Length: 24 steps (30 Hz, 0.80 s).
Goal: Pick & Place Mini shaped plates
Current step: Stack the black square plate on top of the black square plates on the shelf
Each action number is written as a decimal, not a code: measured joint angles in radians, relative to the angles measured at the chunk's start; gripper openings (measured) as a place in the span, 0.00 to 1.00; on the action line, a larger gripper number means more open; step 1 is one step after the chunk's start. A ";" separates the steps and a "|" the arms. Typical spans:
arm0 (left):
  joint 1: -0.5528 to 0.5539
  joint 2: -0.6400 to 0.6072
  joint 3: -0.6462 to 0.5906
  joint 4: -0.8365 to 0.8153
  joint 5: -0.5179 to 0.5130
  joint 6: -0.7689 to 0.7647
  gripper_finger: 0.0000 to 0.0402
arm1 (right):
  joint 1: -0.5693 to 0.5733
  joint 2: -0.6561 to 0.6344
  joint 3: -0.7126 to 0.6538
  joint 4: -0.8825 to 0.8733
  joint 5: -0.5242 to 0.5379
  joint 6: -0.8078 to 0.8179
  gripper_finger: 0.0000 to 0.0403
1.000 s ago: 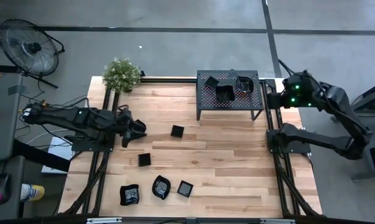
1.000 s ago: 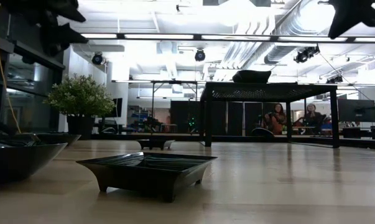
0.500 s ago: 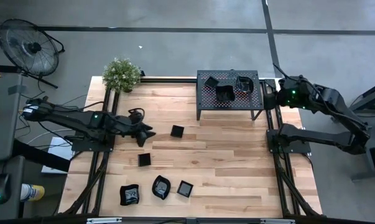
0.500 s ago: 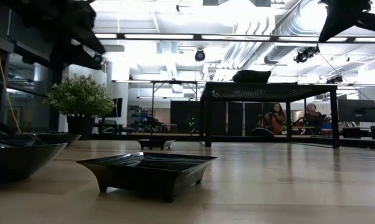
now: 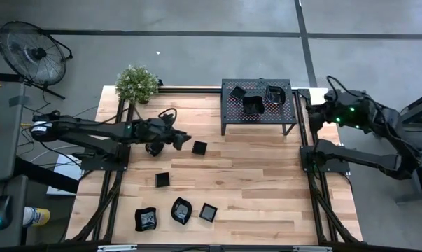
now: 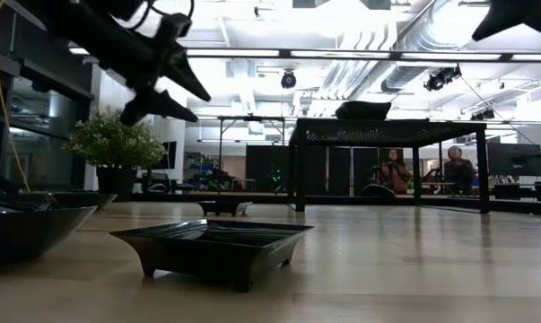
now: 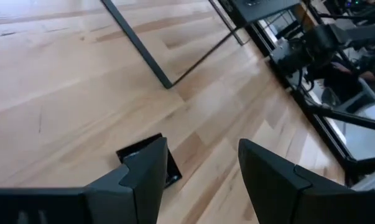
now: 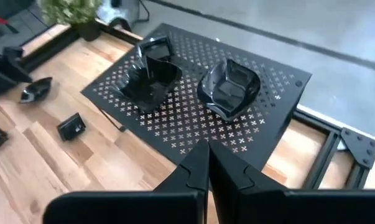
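Above the middle of the wooden worktop (image 5: 266, 175), the left end effector (image 5: 185, 140) hangs in the air with its two fingers spread wide and nothing between them. It is just beside a small square plate (image 5: 199, 148), which lies flat on the wood; in the left wrist view this plate (image 7: 151, 163) shows partly behind one finger, not touched. Four more mini shaped plates lie nearer the front edge: a square one (image 5: 162, 180), a wavy one (image 5: 146, 219), a rounded one (image 5: 181, 211) and another square one (image 5: 208, 212). On the perforated black rack (image 5: 231, 112) at the back of the worktop there are three plates (image 5: 253, 105), close together. The right end effector (image 5: 318, 113) is beside the rack's right end, above the worktop frame, with its fingers pressed together and empty. A potted plant (image 5: 136, 84) stands at the back left corner.
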 joint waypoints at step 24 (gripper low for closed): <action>0.123 0.183 0.038 -0.118 0.164 -0.132 0.49 | 0.000 -0.096 -0.105 0.164 -0.180 -0.029 0.03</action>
